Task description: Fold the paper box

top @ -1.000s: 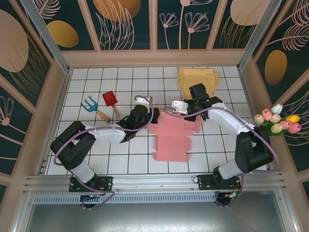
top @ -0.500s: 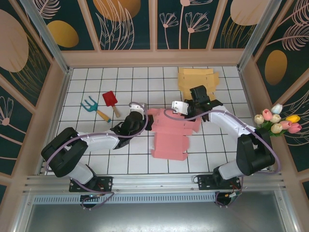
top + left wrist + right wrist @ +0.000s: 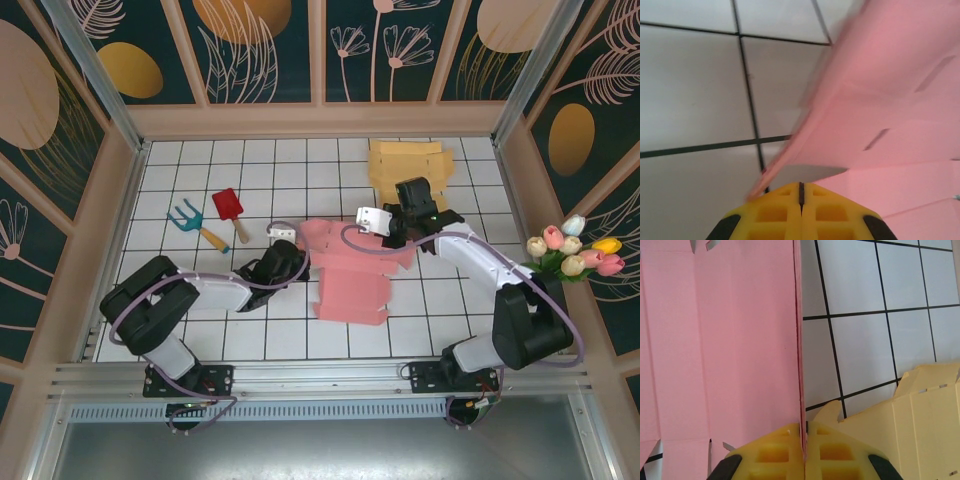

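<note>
A red toy trowel (image 3: 228,207) and a teal hand rake (image 3: 186,216) lie close together on the left of the white tiled tabletop (image 3: 200,170), a flat yellow cardboard box blank (image 3: 408,163) lies at its far side, and a tulip bunch (image 3: 575,250) sits at the right wall.

Even overhead light is brightening the white table (image 3: 250,330); soft shadows are falling on it. In the left wrist view the pink sheet (image 3: 880,100) is blurring along its lifted edge.
</note>
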Robot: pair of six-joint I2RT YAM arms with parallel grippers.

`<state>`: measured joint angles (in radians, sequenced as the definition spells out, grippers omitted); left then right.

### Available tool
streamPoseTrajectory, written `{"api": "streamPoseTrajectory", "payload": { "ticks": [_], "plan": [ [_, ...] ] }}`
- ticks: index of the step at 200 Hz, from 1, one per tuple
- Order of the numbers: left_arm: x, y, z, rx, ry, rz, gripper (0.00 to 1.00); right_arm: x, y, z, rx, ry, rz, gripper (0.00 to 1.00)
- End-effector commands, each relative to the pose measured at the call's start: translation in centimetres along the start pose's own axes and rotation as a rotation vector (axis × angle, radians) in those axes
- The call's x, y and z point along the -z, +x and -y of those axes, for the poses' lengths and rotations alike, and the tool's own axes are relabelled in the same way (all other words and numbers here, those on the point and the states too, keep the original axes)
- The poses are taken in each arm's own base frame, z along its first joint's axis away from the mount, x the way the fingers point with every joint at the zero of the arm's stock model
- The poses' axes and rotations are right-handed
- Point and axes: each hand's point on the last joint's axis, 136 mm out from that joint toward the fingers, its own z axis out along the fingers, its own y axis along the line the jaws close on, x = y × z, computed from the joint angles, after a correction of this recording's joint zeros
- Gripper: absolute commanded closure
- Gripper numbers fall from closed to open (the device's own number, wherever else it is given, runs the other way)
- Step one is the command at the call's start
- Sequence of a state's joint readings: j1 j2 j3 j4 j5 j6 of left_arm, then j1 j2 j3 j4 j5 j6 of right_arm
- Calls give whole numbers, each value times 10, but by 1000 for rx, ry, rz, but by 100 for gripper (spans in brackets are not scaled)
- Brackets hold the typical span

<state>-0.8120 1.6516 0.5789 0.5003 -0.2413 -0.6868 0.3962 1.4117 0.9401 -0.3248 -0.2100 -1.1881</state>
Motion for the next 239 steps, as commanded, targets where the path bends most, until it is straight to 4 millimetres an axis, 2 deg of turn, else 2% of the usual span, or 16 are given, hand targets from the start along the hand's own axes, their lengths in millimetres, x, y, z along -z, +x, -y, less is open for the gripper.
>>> {"api": "streamPoseTrajectory", "payload": {
  "ticks": [1,41,65,69,85,110,132,153,159,185,219,239],
  "plan": [
    [-2,-6,-16,14,-100,49,95,6,-4,4,-9,32,27,100],
    [-9,-6,0,18,-36,25,95,6,-7,4,-16,29,42,100],
    [-11,-4,31,40,115,-20,95,5,-8,5,-32,34,52,100],
    [-16,5,32,44,127,-48,95,6,-9,6,-35,38,54,100],
    [-17,8,53,77,224,-92,95,4,-8,7,-45,39,48,100],
    [-9,-4,79,119,337,-95,95,3,-5,4,-39,40,42,100],
    [-6,-15,87,118,347,-76,94,4,-5,1,-21,46,52,100],
    [-7,-14,77,103,305,-67,92,5,-4,-3,10,59,57,100],
    [0,-23,78,100,304,-38,92,6,-3,-4,18,70,56,100],
    [12,-28,51,60,200,28,92,12,-2,4,59,145,51,100],
    [52,-46,17,21,124,196,92,24,-12,14,155,288,54,100],
    [75,-60,-8,21,36,299,90,23,-18,16,193,344,40,100]
  ]
}}
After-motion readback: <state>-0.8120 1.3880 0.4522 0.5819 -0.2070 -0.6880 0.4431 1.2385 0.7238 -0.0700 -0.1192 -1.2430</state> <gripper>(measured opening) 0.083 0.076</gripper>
